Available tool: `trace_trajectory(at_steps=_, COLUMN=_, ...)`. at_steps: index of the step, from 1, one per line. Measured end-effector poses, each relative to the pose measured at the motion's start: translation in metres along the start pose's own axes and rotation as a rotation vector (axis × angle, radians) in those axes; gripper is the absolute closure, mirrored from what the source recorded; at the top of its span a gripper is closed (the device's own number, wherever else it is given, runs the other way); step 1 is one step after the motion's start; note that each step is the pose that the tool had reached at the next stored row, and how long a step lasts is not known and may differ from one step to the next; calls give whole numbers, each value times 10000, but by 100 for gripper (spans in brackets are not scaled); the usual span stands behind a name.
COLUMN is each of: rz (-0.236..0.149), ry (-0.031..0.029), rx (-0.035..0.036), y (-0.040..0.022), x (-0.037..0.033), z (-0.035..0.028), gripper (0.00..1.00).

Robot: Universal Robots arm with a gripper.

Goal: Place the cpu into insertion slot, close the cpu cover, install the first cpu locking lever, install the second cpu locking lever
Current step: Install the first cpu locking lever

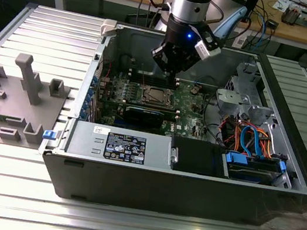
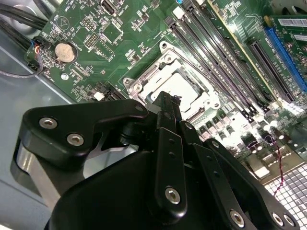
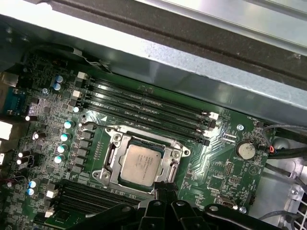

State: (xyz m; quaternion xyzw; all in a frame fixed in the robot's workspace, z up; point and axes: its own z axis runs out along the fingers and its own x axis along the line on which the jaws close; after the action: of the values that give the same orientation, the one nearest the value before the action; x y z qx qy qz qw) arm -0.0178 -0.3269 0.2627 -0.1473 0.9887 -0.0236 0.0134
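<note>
The pincer (image 3: 163, 188) hangs low inside the open computer case (image 1: 188, 187) that stands on the bench (image 1: 37, 29). Its fingers (image 2: 165, 103) are drawn together to a narrow point with nothing seen between them. The tips are at the near edge of the insertion slot (image 3: 100, 175). Just beyond the tips the cpu (image 3: 140, 162) lies flat in that slot, dull silver top upward, and the cpu cover (image 3: 115, 155) lies down around it as a frame. The long memory slots (image 3: 144, 108) run on the far side of the chip from the pincer, and a coin battery (image 3: 246, 149) sits off to one side on the green circuit board (image 3: 211, 163).
</note>
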Motion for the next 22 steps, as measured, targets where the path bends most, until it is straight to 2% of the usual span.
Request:
trace_trajectory(at_steps=17, rz=-511, ry=-35, rx=-40, y=0, x=0, z=0, gripper=89)
trace_trajectory(at_steps=19, rz=-760, ry=-53, rx=-59, y=0, x=0, z=0, gripper=89)
trace_trajectory(at_steps=22, rz=-835, ry=-62, rx=-78, y=0, x=0, z=0, gripper=89)
